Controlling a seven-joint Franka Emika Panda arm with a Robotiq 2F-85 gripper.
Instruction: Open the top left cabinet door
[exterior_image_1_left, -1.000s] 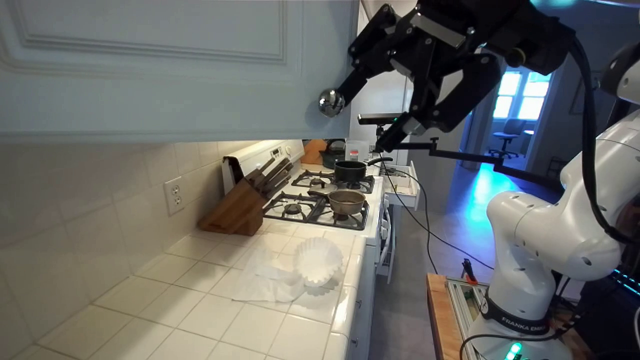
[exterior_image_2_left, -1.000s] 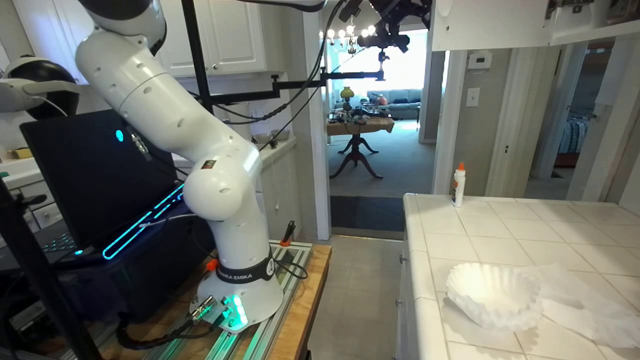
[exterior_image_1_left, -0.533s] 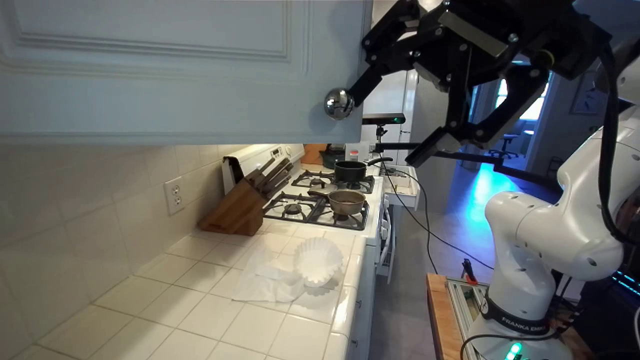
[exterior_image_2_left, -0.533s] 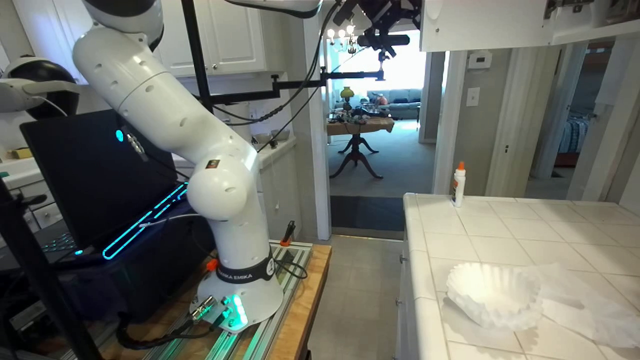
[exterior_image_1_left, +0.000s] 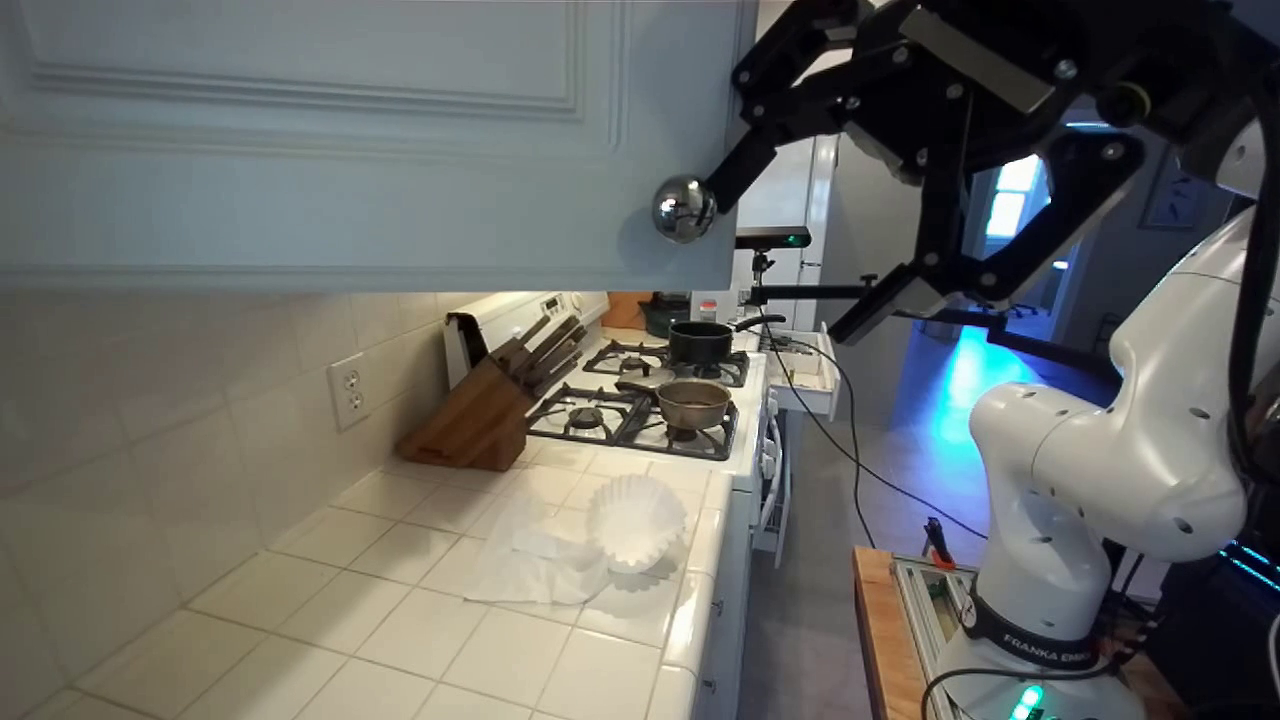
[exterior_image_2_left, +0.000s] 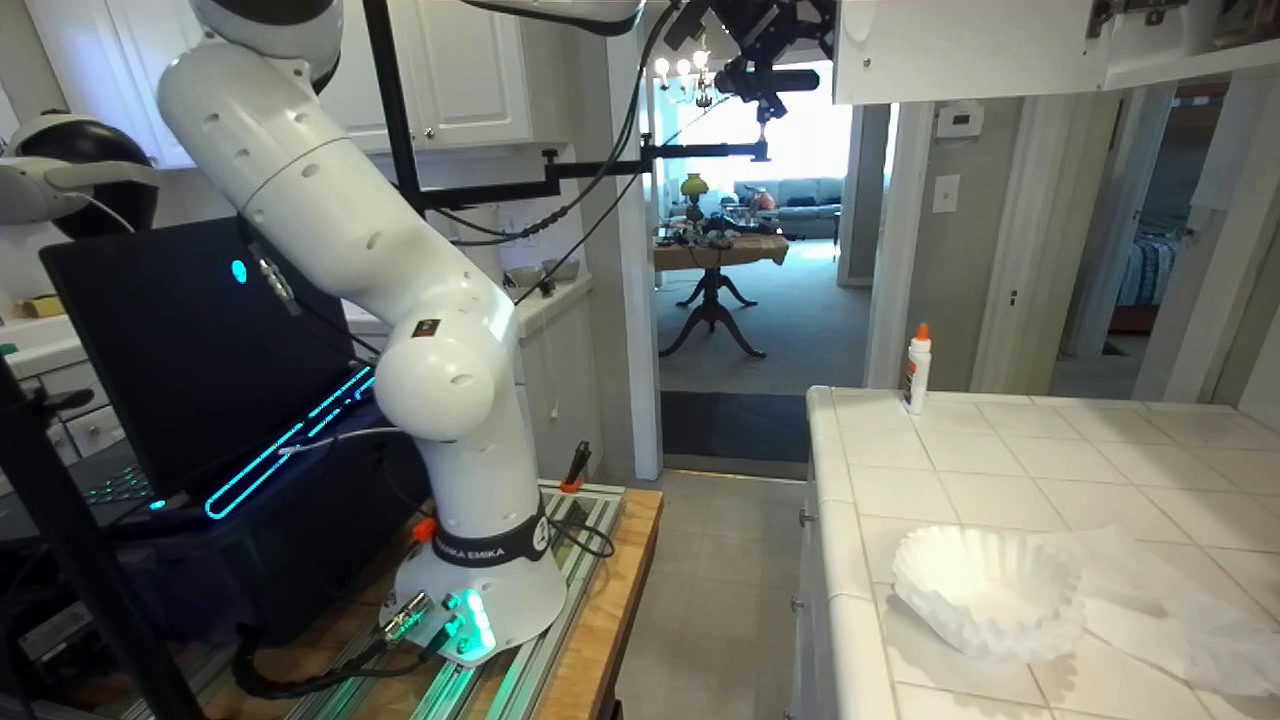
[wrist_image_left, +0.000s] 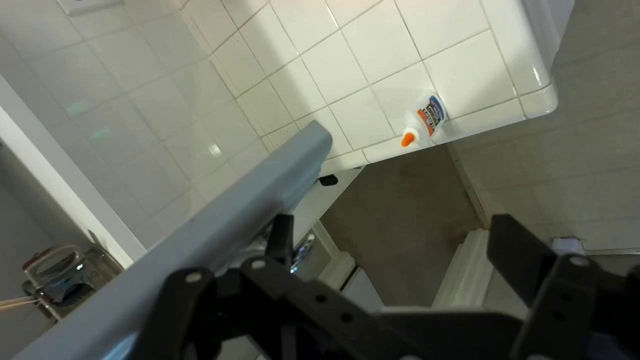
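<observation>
The top left cabinet door (exterior_image_1_left: 300, 190) hangs above the tiled bench (exterior_image_1_left: 350, 640) and stands partly open: in an exterior view its inner face and a metal hinge (exterior_image_2_left: 1150, 6) show high over the bench, and the wrist view shows a glass vessel (wrist_image_left: 82, 280), likewise above the bench, through the gap between the door and the cabinet frame (wrist_image_left: 60, 165). Above the bench too, at the door's lower right corner, is the round silver knob (exterior_image_1_left: 684, 208). The tool (exterior_image_1_left: 778, 265) is high above the bench, its 2 fingers spread wide and gripping nothing. In an exterior view the tip of 1 finger (exterior_image_1_left: 745, 175) meets the knob; whether it presses there I cannot tell. The other finger is well apart from it. The white arm (exterior_image_1_left: 1110, 470) rises beyond the front edge of the bench. The stove (exterior_image_1_left: 750, 425), carrying a black pan (exterior_image_1_left: 702, 342) and a metal pan (exterior_image_1_left: 693, 408), adjoins 1 end of the bench; at that end, along the bench's back, sits a wooden knife block (exterior_image_1_left: 470, 415). A fluted white paper cup (exterior_image_1_left: 637, 520) lies near the bench's front edge, a crumpled sheer sheet (exterior_image_1_left: 545, 572) just beside it, and a glue bottle (exterior_image_2_left: 917, 372) stands upright at the bench's opposite end.
</observation>
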